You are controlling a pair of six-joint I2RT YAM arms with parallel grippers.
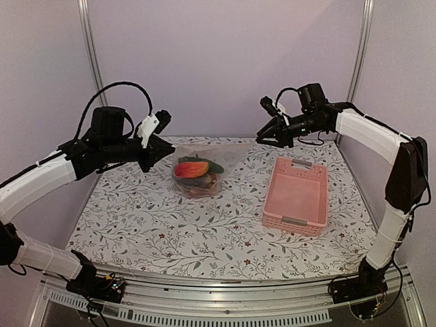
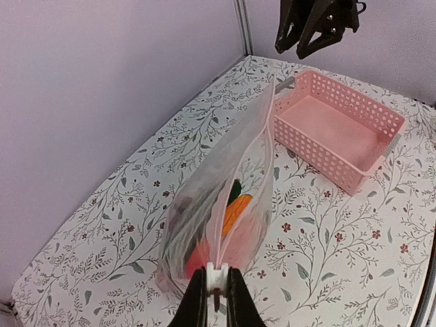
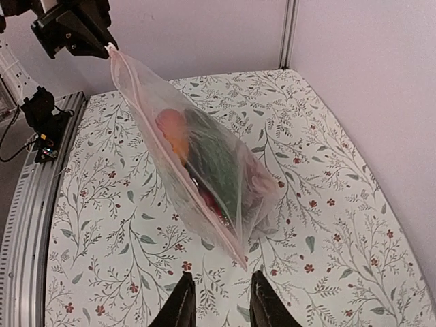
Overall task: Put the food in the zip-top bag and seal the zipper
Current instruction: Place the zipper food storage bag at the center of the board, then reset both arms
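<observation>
- Sitting nearest on the counter, the pink basket holds no food, so loading looks finished.
- Beyond it, the zip-top bag sags toward the counter with the food pooled in its belly.
- The left pincer is clenched on one end of the zipper, holding the mouth edge up and taut.
- Farthest back, the right pincer is released and empty, clear of the bag's other corner. I cannot tell whether the zipper is fully sealed.

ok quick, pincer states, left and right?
Left pincer: closed, holding the zip-top bag by a corner.
Right pincer: open, holding nothing; the bag's edge hangs just beyond its tips.
</observation>
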